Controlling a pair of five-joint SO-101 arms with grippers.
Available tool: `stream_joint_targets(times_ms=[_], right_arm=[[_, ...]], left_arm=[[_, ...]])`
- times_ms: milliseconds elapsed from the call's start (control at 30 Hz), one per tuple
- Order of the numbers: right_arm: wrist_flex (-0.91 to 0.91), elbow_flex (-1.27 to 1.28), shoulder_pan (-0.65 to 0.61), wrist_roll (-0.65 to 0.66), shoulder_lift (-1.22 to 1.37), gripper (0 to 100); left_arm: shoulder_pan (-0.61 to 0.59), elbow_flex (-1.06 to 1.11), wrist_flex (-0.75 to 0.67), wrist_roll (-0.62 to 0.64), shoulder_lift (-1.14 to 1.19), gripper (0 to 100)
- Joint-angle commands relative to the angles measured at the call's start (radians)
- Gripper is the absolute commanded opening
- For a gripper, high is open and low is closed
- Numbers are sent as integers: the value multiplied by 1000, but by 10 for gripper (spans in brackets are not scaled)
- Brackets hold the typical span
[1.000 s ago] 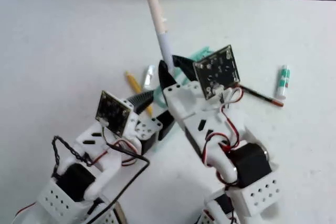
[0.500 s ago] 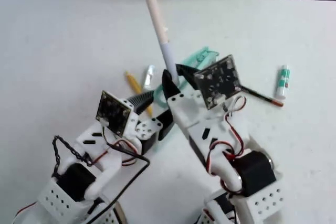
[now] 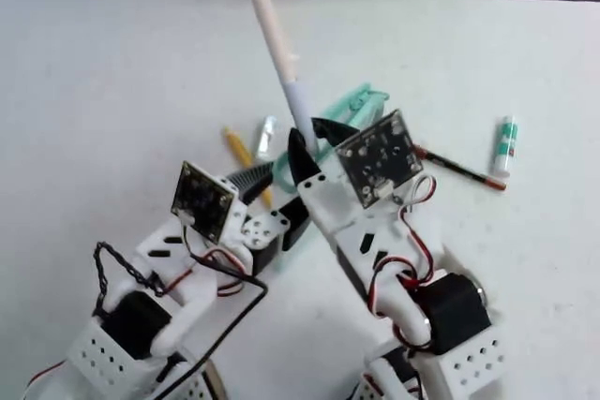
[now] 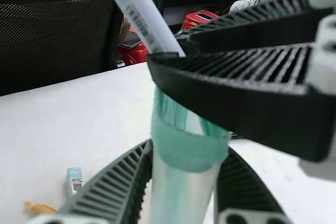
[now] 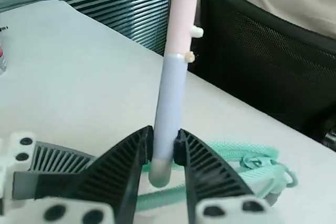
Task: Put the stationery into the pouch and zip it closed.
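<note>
— Pen (image 3: pixel 279 49) location?
— Upright, its lower end pinched tight in the right jaws, over the middle of the worktop (image 3: pixel 112 72).
— And the pouch (image 4: pixel 184 150)?
— Teal, just beneath the pen, squeezed between the left jaws. A glue stick (image 3: pixel 506 145) lies toward the right edge.
</note>
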Motion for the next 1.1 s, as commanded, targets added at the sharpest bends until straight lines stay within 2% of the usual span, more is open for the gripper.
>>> stream_joint_targets(times_ms=[0, 100, 400, 567, 733, 800, 1067], right_arm=[[-134, 63, 5, 34, 51, 18], [-140, 75, 5, 34, 93, 18], [81, 75, 5, 43, -48, 18], [157, 74, 4, 166, -93, 21], [196, 75, -1, 176, -93, 153], [196, 75, -1, 176, -93, 169], [182, 68, 5, 184, -104, 19]], left_arm=[[-1, -29, 6, 12, 5, 177], [-4, -29, 6, 12, 5, 178], [-5, -35, 32, 20, 5, 223], [-5, -35, 29, 18, 5, 223], [-5, -34, 29, 15, 5, 222], [-5, -34, 29, 14, 5, 222], [-5, -34, 34, 12, 5, 222]])
